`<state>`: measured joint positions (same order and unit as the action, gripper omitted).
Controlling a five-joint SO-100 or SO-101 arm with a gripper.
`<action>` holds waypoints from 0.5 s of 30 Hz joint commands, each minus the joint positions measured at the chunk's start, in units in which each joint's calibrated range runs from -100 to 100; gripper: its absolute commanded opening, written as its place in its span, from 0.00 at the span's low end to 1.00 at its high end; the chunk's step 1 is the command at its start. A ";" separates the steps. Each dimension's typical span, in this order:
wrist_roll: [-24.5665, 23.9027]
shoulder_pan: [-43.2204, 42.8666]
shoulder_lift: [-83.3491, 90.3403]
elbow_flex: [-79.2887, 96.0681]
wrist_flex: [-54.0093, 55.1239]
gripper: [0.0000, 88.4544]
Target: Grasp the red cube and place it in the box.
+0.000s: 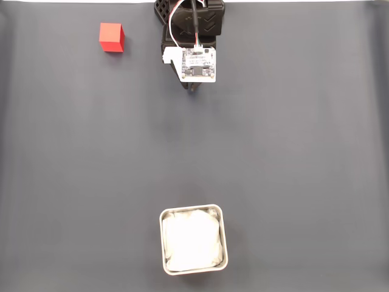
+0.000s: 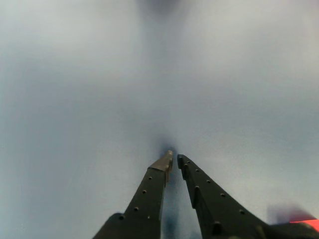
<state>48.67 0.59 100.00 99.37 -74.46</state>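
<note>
In the fixed view, the small matte red cube (image 1: 112,37) sits far left on the dark grey mat (image 1: 292,152), well apart from the paper-lined square silver tin (image 1: 193,239) near the bottom edge. The wrist view shows the black gripper (image 2: 174,160) empty, jaws almost together.

Setting appears to be a lab or hobby robotics bench: a plain dark grey mat (image 1: 292,152) covers the worktop to its edges, and a bare circuit board with loose wiring (image 1: 198,63) rides on the arm at the top edge.
</note>
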 commanded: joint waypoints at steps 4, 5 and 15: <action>-0.05 0.68 -1.73 -0.19 7.41 0.00; -0.05 0.76 -2.60 -0.74 9.14 0.00; -0.34 -0.66 -12.22 -16.34 17.41 0.00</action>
<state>48.57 0.67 90.88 89.24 -58.79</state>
